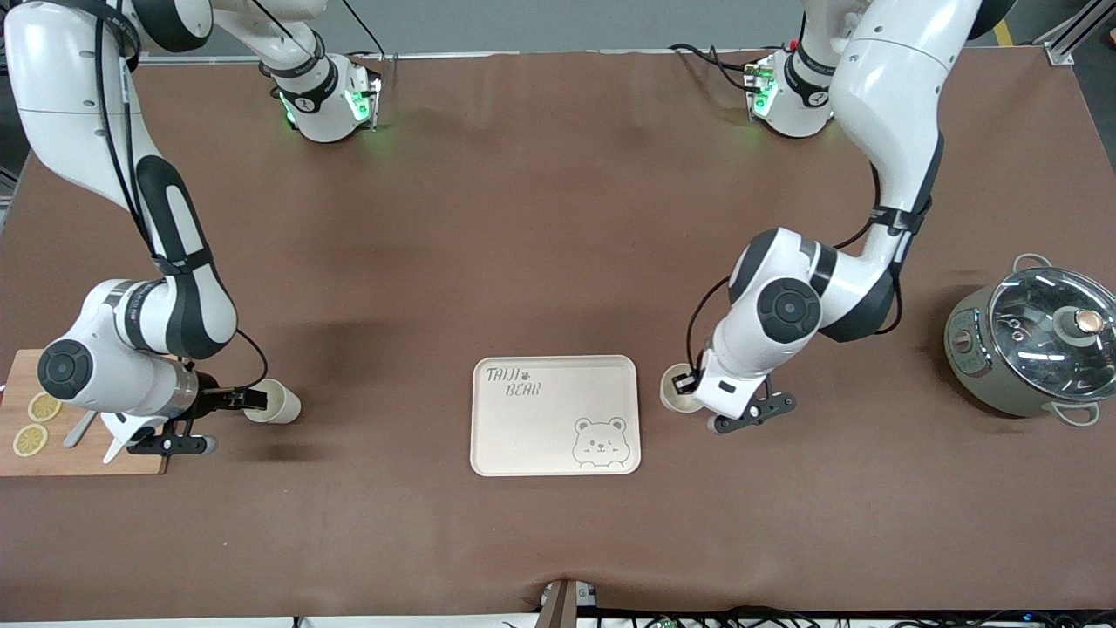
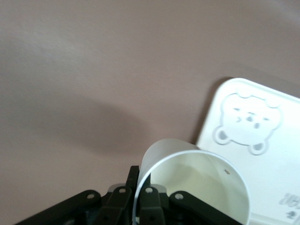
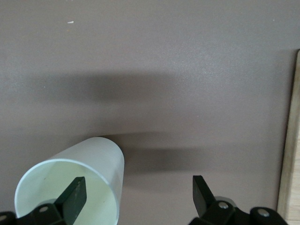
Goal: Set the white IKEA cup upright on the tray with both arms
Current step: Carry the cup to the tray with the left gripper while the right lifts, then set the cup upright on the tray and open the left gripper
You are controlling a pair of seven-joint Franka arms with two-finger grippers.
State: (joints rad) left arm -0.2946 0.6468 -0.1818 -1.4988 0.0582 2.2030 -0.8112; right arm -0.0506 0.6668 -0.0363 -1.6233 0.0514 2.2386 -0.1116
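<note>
The cream tray (image 1: 523,436) with a bear drawing lies at the table's middle, and it also shows in the left wrist view (image 2: 267,187). A white cup (image 1: 673,390) is beside the tray's edge toward the left arm's end. My left gripper (image 1: 690,381) is shut on its rim, one finger inside and one outside (image 2: 140,180), with the cup (image 2: 197,183) mouth facing the wrist camera. A second white cup (image 1: 277,402) lies on its side toward the right arm's end. My right gripper (image 1: 247,399) is open (image 3: 137,187), with one finger inside this cup (image 3: 93,159) and the other well clear of it.
A wooden cutting board (image 1: 87,458) with lemon slices lies under the right arm's wrist, and its edge shows in the right wrist view (image 3: 291,154). A grey pot with a glass lid (image 1: 1037,349) stands at the left arm's end of the table.
</note>
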